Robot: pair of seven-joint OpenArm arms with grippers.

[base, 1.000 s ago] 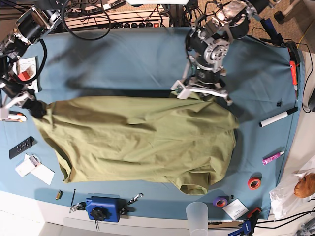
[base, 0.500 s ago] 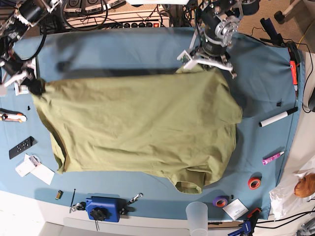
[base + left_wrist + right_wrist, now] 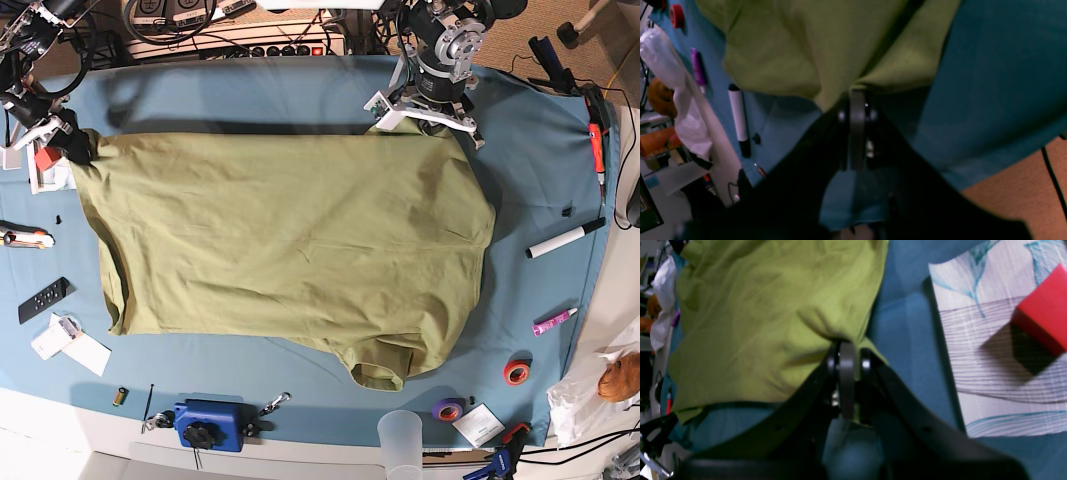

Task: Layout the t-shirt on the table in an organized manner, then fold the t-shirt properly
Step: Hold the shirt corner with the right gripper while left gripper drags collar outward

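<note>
The olive-green t-shirt (image 3: pixel 290 240) is stretched wide across the blue-teal table (image 3: pixel 250 100), one sleeve (image 3: pixel 385 375) hanging toward the near edge. At the top right my left gripper (image 3: pixel 425 120) is shut on the shirt's far edge. The left wrist view shows its fingers (image 3: pixel 857 100) pinching a bunch of green cloth (image 3: pixel 826 50). My right gripper (image 3: pixel 72 148) at the far left is shut on the shirt's other corner. In the right wrist view the cloth (image 3: pixel 773 316) is bunched between the closed fingers (image 3: pixel 846 353). The stretched far edge is held up above the table.
A red block (image 3: pixel 1043 316) on a patterned sheet (image 3: pixel 1000 350) lies beside my right gripper. Right of the shirt lie a marker (image 3: pixel 565 238), a purple pen (image 3: pixel 553 321) and tape rolls (image 3: pixel 517 372). Along the near edge are a remote (image 3: pixel 43 299), cards, a blue clamp (image 3: pixel 208 424) and a cup (image 3: pixel 401 436).
Both grippers have pulled the shirt's held edge toward the far side of the table. The shirt has spread out flatter and wider, with fewer folds.
</note>
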